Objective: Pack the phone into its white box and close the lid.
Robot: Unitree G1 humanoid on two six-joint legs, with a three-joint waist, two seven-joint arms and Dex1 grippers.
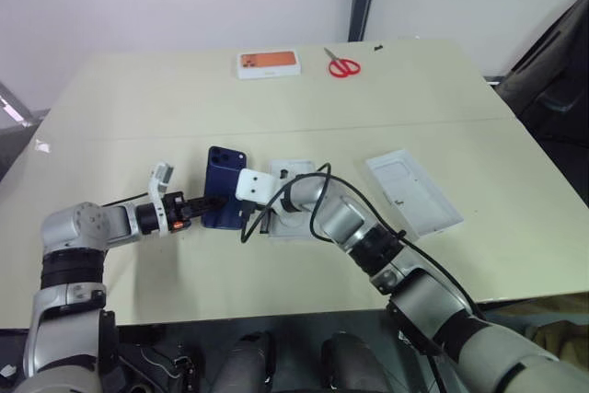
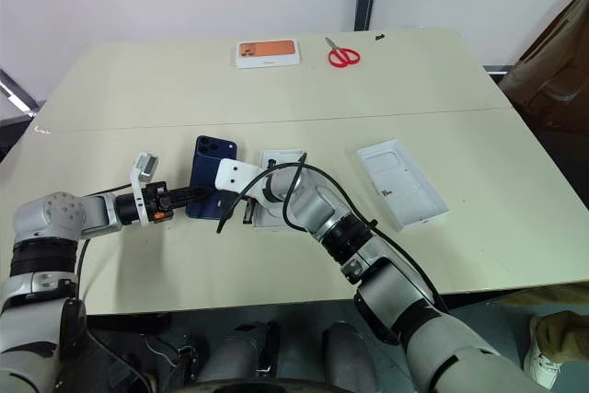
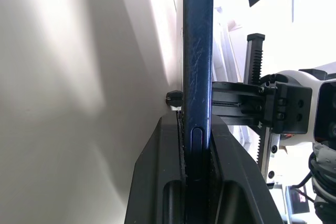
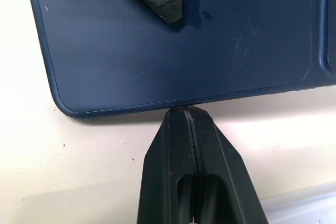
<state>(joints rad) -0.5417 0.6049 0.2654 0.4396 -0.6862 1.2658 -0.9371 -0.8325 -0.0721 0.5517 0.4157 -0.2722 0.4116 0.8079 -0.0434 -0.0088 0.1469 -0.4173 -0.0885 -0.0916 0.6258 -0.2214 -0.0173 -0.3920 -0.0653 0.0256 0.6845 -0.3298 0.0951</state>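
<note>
Head stereo overhead; wrist close-ups.

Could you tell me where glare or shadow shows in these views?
Left wrist view: bright washout past the phone, soft shadow bands on the table. Right wrist view: a finger's dark reflection on the phone's glossy back. Left eye view: even light, faint shadows.

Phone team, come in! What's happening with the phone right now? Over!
Left pincer shut on the phone, gripping its edge. Right pincer shut, tips against the phone's side. White box beside it, uncovered; lid lying apart. Nothing blocking.
</note>
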